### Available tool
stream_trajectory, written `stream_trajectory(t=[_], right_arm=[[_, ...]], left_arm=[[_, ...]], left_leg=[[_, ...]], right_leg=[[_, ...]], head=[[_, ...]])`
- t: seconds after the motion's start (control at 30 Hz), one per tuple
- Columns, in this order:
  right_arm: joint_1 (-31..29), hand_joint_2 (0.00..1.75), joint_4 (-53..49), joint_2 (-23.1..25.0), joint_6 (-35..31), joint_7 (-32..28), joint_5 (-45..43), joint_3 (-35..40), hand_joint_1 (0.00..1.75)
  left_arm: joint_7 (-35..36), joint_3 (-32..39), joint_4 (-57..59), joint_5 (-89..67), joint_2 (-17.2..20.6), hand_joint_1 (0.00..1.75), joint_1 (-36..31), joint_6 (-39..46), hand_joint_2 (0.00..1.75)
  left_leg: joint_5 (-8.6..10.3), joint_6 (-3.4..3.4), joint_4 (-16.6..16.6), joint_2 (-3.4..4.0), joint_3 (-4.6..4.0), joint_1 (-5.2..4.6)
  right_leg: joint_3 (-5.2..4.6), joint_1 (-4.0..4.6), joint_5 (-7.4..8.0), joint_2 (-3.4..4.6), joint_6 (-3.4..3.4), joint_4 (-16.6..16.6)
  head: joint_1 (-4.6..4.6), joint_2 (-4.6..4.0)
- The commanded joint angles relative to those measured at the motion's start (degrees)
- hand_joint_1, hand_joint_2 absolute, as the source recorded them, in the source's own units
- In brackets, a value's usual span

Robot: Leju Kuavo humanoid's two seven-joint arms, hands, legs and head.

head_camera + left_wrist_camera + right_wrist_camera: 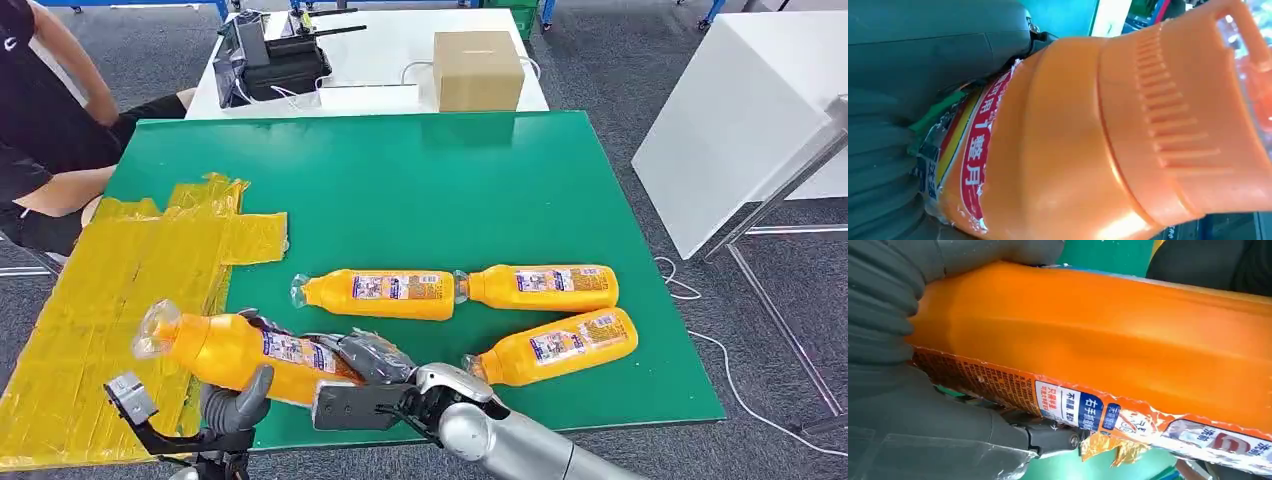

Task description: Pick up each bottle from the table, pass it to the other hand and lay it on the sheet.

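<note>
Orange bottles (380,294), yellow sheet (120,290), green table (420,190)

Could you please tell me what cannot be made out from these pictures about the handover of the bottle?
- Head view: the held bottle hides most fingers of the left hand, so how they lie on the bottle cannot be seen there.
- Head view: the bottle's base is covered by the right hand.
- Left wrist view: the bottle's clear cap is cut off by the edge.
- Right wrist view: the label's small print is too small to read.
</note>
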Motion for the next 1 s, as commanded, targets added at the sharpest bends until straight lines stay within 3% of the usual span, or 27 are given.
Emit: stream_trajectory(t=[0.03, 0.1, 0.17, 0.23, 0.33, 0.57, 0.77, 0.87, 0.93, 1.0], right_arm=[[3.0, 0.00, 1.3, -0.7, -6.9, -0.9, 2.7, -2.3, 0.00], [8.1, 0.00, -3.7, -2.2, -11.3, -4.3, 2.9, -6.9, 0.00], [14.5, 0.00, -9.7, -3.4, -14.4, -7.1, 3.2, -13.0, 0.00], [16.6, 0.00, -11.9, -3.8, -13.6, -7.6, 4.0, -15.2, 0.00], [19.2, 0.00, -14.7, -3.4, -13.8, -8.2, 3.8, -18.6, 0.00], [20.0, 0.00, -15.5, -2.3, -11.9, -8.2, 4.0, -22.6, 0.00], [19.9, 0.00, -15.2, -2.0, -11.5, -8.2, 3.9, -22.7, 0.00], [19.1, 0.00, -14.6, -1.6, -10.4, -8.4, 3.4, -22.6, 0.00], [17.8, 0.00, -13.5, -1.0, -8.9, -8.2, 2.9, -22.2, 0.00], [16.8, 0.00, -12.6, -0.6, -8.3, -8.0, 2.6, -21.9, 0.00]], left_arm=[[-1.6, 1.4, 2.3, -7.0, 0.2, 1.75, -2.5, 7.0, 1.75], [-2.3, 2.0, 0.8, -13.3, 2.1, 1.75, -2.9, 11.8, 1.75], [-1.8, 3.8, -1.2, -29.2, 5.6, 1.75, -3.7, 21.6, 1.75], [-0.8, 6.4, -2.7, -30.4, 6.1, 1.75, -3.7, 19.9, 1.75], [2.8, 9.8, -4.0, -42.5, 9.9, 1.75, -4.1, 23.7, 1.75], [11.1, 15.1, -0.7, -64.4, 16.3, 1.75, -7.9, 22.9, 1.75], [12.1, 15.0, -0.3, -68.0, 16.7, 1.75, -8.0, 23.9, 1.75], [17.2, 13.3, 2.2, -79.1, 20.3, 1.75, -9.4, 23.4, 1.75], [21.9, 10.3, 8.2, -88.7, 25.3, 1.75, -12.3, 17.8, 1.75], [22.3, 8.7, 13.2, -93.2, 26.4, 1.75, -14.2, 17.6, 1.75]], left_leg=[[0.00, -0.10, -0.1, -0.08, 0.19, 0.05], [-0.01, -0.13, -0.1, -0.19, 0.24, 0.09], [0.00, -0.09, -0.1, -0.29, 0.10, 0.08], [-0.02, -0.12, -0.1, -0.30, 0.13, 0.08], [-0.05, -0.13, 0.0, -0.13, 0.11, 0.08], [-0.01, -0.17, 0.0, -0.02, 0.09, 0.12], [0.03, -0.18, 0.0, -0.02, 0.12, 0.10], [0.03, -0.17, 0.0, -0.03, 0.12, 0.09], [0.06, -0.19, -0.1, -0.03, 0.11, 0.08], [0.05, -0.27, -0.1, -0.02, 0.22, 0.14]], right_leg=[[0.23, 0.05, -0.02, -0.15, -0.04, -0.1], [0.32, 0.10, -0.06, -0.28, -0.07, -0.1], [0.20, 0.08, -0.07, -0.34, -0.05, -0.1], [0.23, 0.08, -0.11, -0.37, -0.07, -0.1], [0.16, 0.08, -0.08, -0.21, -0.07, 0.0], [0.10, 0.11, -0.03, -0.14, -0.11, 0.0], [0.12, 0.08, -0.04, -0.11, -0.07, 0.0], [0.12, 0.07, -0.04, -0.10, -0.06, 0.0], [0.10, 0.06, -0.03, -0.10, -0.09, 0.0], [0.22, 0.13, -0.03, -0.13, -0.15, 0.0]], head=[[0.00, 0.00], [0.00, 0.00], [0.04, 0.00], [0.02, 0.00], [0.00, 0.00], [0.02, 0.00], [0.02, 0.00], [0.02, 0.00], [0.02, 0.00], [0.02, 0.00]])
